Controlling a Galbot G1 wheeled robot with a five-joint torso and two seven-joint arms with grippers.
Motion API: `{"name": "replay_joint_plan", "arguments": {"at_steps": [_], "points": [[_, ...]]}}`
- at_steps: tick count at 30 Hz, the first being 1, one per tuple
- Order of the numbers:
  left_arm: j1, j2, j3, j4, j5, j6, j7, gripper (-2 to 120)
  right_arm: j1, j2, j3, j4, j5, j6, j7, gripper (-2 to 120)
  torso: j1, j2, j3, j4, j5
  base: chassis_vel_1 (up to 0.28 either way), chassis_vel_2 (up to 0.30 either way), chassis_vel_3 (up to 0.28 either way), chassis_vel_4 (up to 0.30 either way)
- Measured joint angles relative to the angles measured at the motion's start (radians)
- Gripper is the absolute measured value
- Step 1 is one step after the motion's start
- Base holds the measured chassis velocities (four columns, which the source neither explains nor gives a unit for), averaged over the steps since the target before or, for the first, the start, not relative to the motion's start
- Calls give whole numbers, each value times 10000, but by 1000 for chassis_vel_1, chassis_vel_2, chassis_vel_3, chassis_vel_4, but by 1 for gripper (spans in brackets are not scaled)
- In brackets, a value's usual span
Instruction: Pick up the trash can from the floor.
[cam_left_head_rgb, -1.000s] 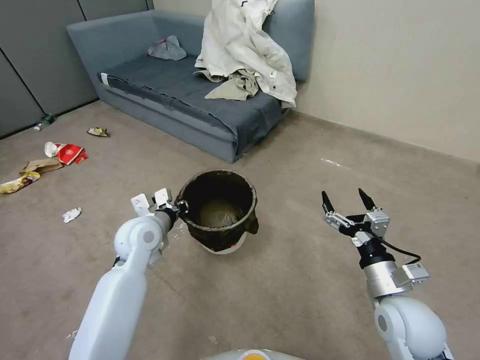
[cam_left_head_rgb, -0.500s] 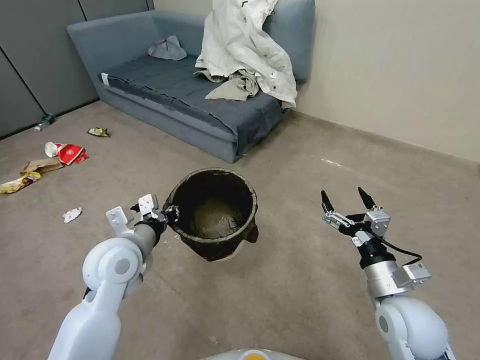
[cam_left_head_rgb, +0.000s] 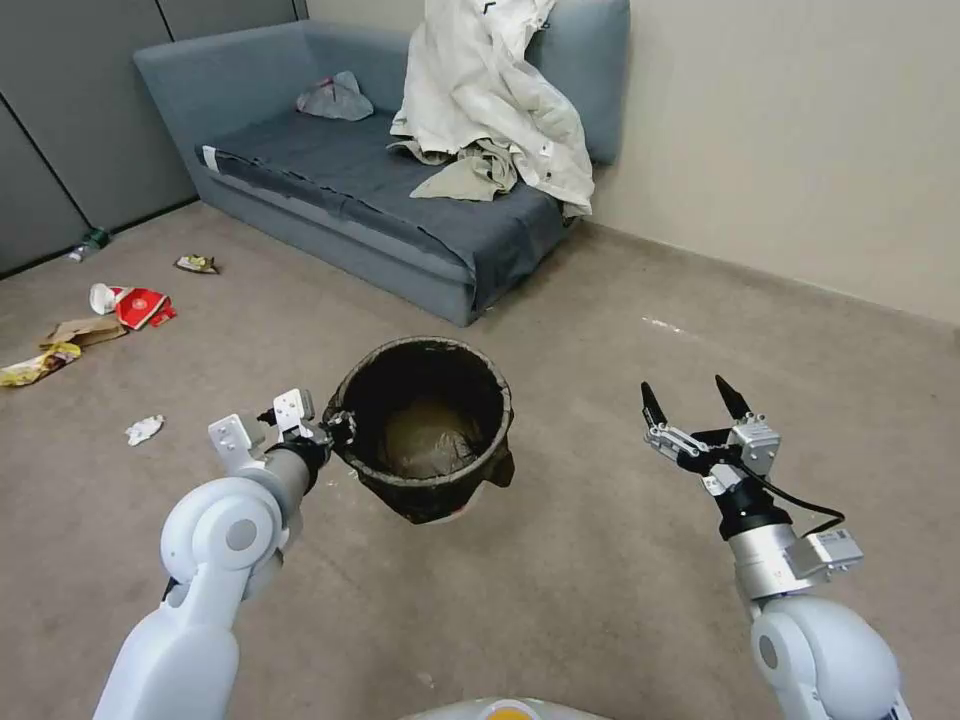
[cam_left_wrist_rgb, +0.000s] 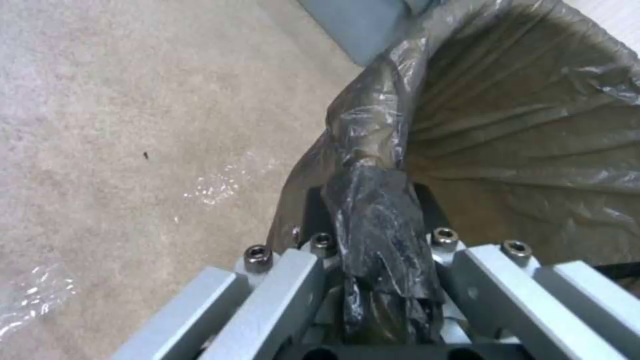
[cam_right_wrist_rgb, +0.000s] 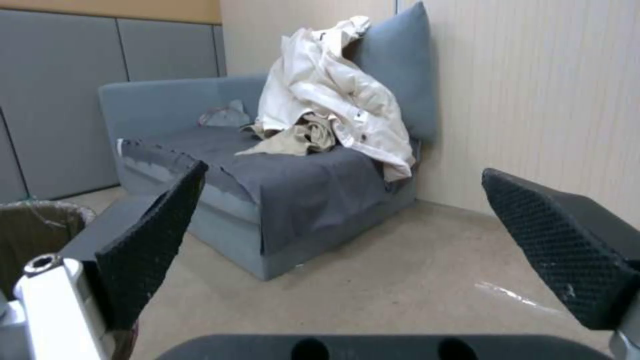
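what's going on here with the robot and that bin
The robot's left gripper is clamped on the bag-covered rim of the trash can, holding it at the side nearest its left arm. The can looks tilted and appears to be off the floor, though its base is mostly hidden. The right gripper hangs open and empty off to the right, apart from the can. Behind are a grey sofa with a pale jacket, and litter lies on the carpet.

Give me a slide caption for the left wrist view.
Left gripper clamped on the bag-lined rim of the trash can, above the carpet floor.
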Motion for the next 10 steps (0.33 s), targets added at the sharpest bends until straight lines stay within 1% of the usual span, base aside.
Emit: {"name": "replay_joint_plan", "arguments": {"at_steps": [10], "points": [[19,40,-81,-21,-21,0,54,5,8,25,-21,3,-13,-1,1,100,0,0,0,0,0,0,0,0,0]]}}
